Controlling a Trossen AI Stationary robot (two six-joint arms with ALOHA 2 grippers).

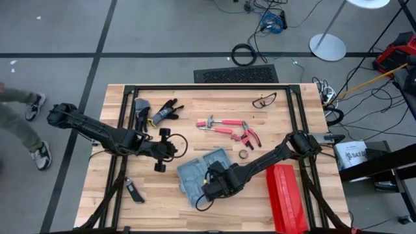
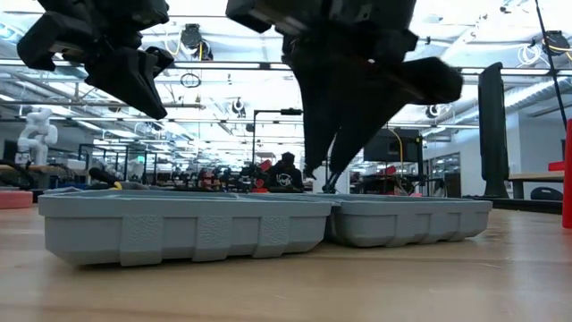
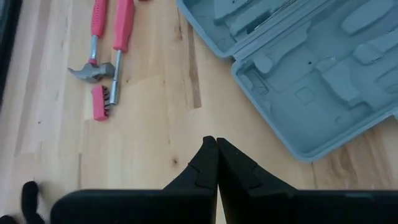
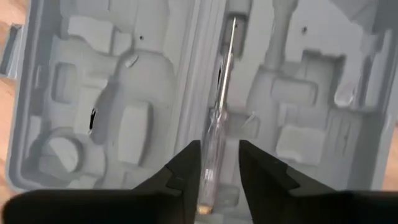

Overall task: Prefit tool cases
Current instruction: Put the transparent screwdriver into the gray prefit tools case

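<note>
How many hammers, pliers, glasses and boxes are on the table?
Hammer: 1
Pliers: 1
Safety glasses: 1
Grey tool case, lying open: 1
Red box: 1
Total: 5

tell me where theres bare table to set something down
Free: the near-left corner of the table, past the small dark tool; the far middle strip between gloves and safety glasses. Crowded: the centre, with the open tool case, the right gripper over it, pink tools and red box.
</note>
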